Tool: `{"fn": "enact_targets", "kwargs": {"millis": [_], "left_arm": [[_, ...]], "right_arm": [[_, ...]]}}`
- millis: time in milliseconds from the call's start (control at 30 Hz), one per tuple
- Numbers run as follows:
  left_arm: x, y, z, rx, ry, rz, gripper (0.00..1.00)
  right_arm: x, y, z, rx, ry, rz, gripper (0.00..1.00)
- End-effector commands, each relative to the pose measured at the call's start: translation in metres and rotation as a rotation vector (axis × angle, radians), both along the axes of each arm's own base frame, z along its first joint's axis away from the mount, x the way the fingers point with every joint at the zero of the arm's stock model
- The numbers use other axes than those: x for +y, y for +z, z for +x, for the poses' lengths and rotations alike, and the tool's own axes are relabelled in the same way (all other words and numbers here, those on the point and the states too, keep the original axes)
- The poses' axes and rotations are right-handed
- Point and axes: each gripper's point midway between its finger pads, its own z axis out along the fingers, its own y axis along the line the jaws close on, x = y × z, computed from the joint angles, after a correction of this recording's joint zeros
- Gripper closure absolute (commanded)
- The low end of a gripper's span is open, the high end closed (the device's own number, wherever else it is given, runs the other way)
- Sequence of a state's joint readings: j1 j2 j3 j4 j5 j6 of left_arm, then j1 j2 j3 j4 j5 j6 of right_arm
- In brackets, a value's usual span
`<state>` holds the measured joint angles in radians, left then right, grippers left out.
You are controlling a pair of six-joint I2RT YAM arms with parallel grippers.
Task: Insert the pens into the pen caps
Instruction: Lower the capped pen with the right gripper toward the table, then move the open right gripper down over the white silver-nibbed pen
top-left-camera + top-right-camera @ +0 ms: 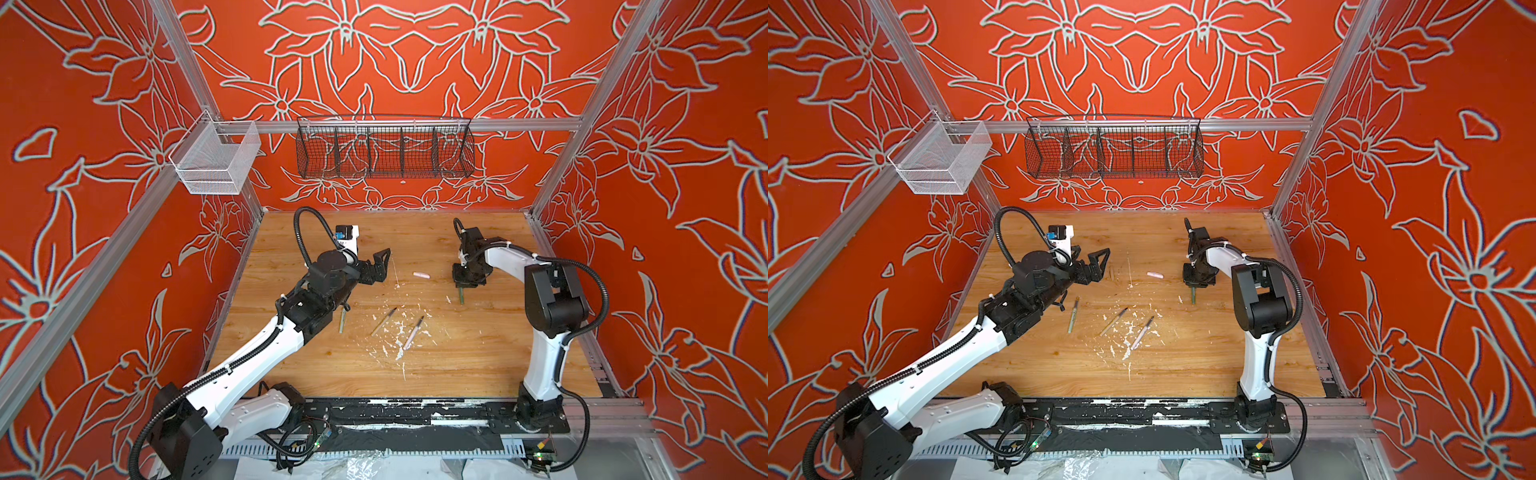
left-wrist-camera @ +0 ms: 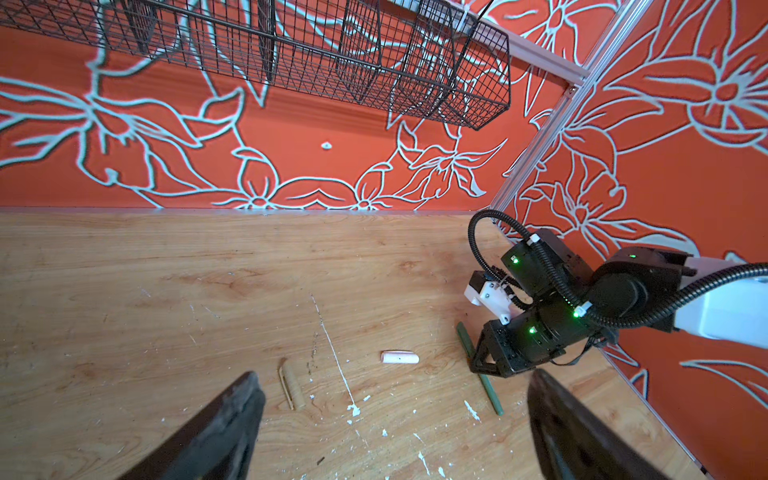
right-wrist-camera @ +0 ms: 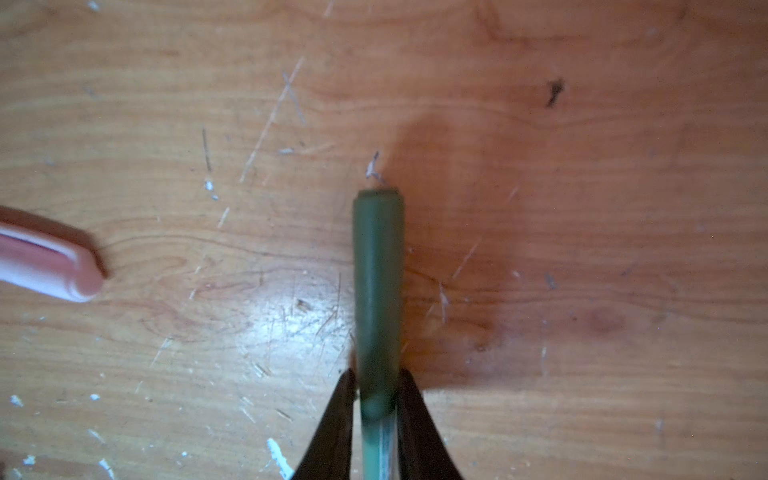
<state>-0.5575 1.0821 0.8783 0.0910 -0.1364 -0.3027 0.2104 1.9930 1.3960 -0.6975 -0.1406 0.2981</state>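
Right of centre in both top views, the right gripper [image 1: 462, 286] flanks the green pen [image 1: 461, 297] with narrow jaws, grip unclear; the left gripper [image 1: 385, 266] gapes empty.

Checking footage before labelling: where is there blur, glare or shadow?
Right wrist view: dark green pen and pink cap soft, glare patch on the table, shadow beside the pen. Left wrist view: left gripper out of focus. Both top views: evenly lit, in focus.
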Motion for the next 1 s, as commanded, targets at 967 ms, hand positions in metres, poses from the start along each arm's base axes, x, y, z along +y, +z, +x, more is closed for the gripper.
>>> {"fn": "enact_targets", "kwargs": {"millis": [967], "left_arm": [[0.036,0.004,0.009,-0.027,0.210,0.027,0.02]], "right_arm": [[0.117,0.065,-0.112,-0.290,-0.159,0.101,0.62]]}}
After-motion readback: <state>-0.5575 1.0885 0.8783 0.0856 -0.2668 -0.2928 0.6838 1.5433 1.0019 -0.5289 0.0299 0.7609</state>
